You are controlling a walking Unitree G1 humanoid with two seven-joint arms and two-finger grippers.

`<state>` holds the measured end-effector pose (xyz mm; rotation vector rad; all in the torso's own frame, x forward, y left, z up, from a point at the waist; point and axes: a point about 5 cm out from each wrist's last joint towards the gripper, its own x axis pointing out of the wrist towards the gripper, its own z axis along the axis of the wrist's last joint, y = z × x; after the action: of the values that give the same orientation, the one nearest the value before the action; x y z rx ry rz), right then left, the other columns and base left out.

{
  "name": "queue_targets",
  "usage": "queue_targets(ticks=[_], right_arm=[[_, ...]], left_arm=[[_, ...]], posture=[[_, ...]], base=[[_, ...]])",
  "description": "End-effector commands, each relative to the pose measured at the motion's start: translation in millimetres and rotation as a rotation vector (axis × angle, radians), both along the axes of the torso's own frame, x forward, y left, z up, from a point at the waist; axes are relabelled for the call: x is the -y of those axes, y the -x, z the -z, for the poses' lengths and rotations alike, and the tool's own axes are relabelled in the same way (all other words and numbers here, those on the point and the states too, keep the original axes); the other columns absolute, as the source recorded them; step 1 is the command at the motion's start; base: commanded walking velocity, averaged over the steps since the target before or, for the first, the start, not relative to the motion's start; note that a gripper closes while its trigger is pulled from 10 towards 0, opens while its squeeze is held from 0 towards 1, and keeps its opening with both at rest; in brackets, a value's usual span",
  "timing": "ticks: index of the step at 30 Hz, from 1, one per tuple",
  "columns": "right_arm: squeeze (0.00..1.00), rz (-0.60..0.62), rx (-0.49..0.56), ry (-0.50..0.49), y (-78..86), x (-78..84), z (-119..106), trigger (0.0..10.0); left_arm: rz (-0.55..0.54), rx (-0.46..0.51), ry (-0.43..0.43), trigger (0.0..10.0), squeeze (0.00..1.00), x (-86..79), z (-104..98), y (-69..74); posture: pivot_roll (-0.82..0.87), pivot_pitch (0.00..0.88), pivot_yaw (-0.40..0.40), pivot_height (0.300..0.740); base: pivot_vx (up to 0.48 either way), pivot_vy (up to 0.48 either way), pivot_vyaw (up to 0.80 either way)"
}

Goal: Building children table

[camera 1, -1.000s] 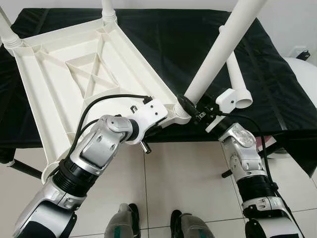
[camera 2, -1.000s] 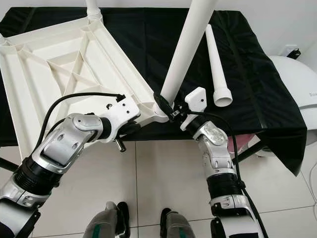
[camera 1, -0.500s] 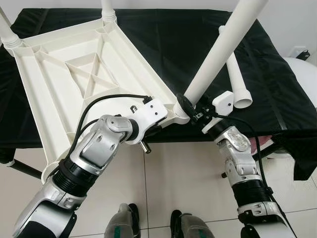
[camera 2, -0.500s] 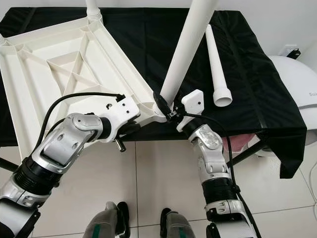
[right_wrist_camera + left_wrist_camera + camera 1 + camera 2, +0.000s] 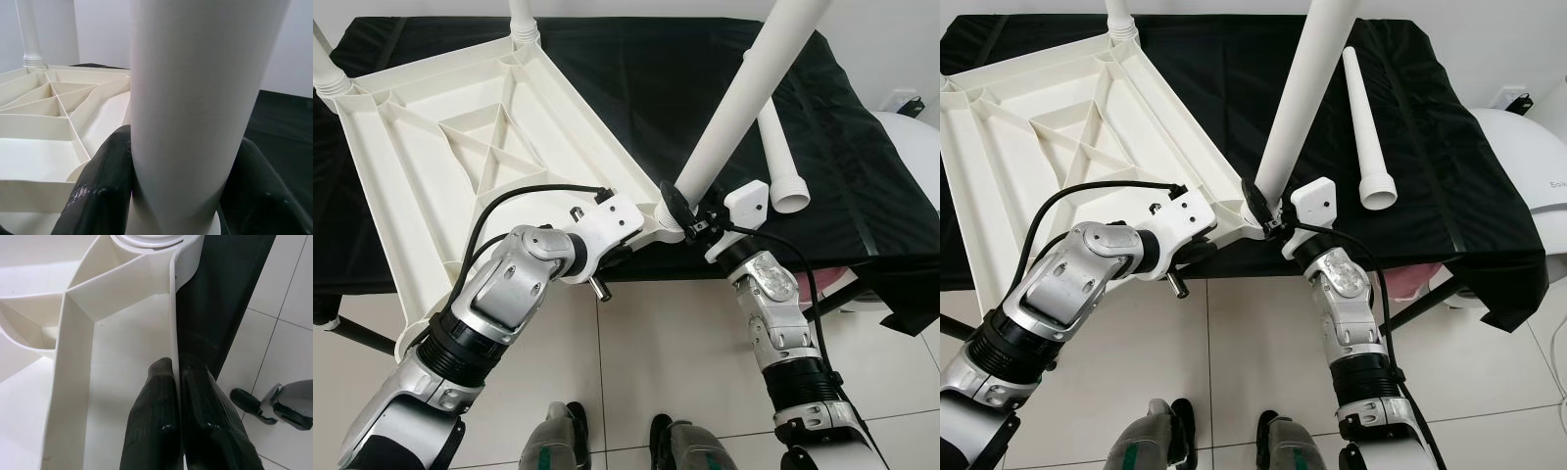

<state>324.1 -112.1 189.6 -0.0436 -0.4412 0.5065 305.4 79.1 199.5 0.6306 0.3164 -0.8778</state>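
Nearest, the left gripper (image 5: 178, 396) is pinched shut on the rim of the upturned tabletop (image 5: 450, 147), apparently to steady that corner while a leg goes in. Just beside it the right gripper (image 5: 690, 211) is clamped around the base of the leg (image 5: 744, 98), its fingers (image 5: 100, 191) on either side, holding it upright over the corner socket; how deeply it is seated is hard to judge. Beyond, a spare leg (image 5: 1363, 117) lies on the black cloth (image 5: 646, 69), and two legs stand at the far corners.
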Motion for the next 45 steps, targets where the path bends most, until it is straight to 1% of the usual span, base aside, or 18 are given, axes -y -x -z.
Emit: queue_targets(ticks=[1, 4, 6, 12, 17, 27, 33, 36, 45], right_arm=[[0.00, 0.028, -0.083, 0.025, 1.0, -0.8, 18, 10.0], [0.00, 0.038, -0.084, 0.024, 0.8, -1.2, 19, 10.0], [0.00, 0.077, -0.093, 0.015, 0.6, -2.1, 20, 10.0], [0.00, 0.114, -0.103, 0.005, 0.2, -1.5, 21, 10.0], [0.00, 0.172, -0.114, -0.005, 0.5, 0.2, 23, 10.0], [0.00, 0.219, -0.130, -0.019, 0.3, 3.2, 25, 10.0], [0.00, 0.264, -0.149, -0.051, -1.9, 7.3, 25, 10.0], [0.00, 0.318, -0.189, -0.097, -5.9, 12.2, 26, 10.0], [0.00, 0.338, -0.196, -0.098, -5.8, 11.4, 27, 10.0]], left_arm=[[0.002, 0.085, 0.015, 10.0, 0.00, 3.4, -17, -1.9], [0.003, 0.085, 0.015, 10.0, 0.00, 3.5, -17, -1.9], [0.006, 0.085, 0.015, 10.0, 0.00, 4.2, -17, -1.7], [0.010, 0.084, 0.016, 10.0, 0.00, 5.0, -17, -1.4], [0.016, 0.083, 0.015, 10.0, 0.00, 6.0, -16, -0.4], [0.018, 0.080, 0.012, 10.0, 0.00, 5.6, -16, -0.3], [0.015, 0.077, 0.013, 10.0, 0.00, 4.7, -16, 0.1], [0.014, 0.077, 0.010, 10.0, 0.00, 3.7, -17, 0.1], [0.015, 0.077, 0.008, 10.0, 0.00, 3.0, -17, 0.2]], posture=[[-0.03, 0.175, -0.037, 0.740], [-0.03, 0.175, -0.037, 0.740], [-0.03, 0.170, -0.036, 0.740], [-0.03, 0.170, -0.036, 0.740], [-0.03, 0.172, -0.029, 0.740], [-0.03, 0.179, -0.028, 0.740], [-0.03, 0.186, -0.025, 0.740], [-0.02, 0.188, -0.020, 0.740], [-0.02, 0.194, -0.017, 0.740]], base=[[0.000, 0.000, 0.00], [0.000, 0.000, 0.00], [0.000, 0.000, 0.00], [0.000, 0.000, 0.00], [0.000, 0.000, 0.00], [0.000, 0.000, 0.00], [0.000, 0.000, 0.00], [0.000, 0.000, 0.00], [0.000, 0.000, 0.00]])
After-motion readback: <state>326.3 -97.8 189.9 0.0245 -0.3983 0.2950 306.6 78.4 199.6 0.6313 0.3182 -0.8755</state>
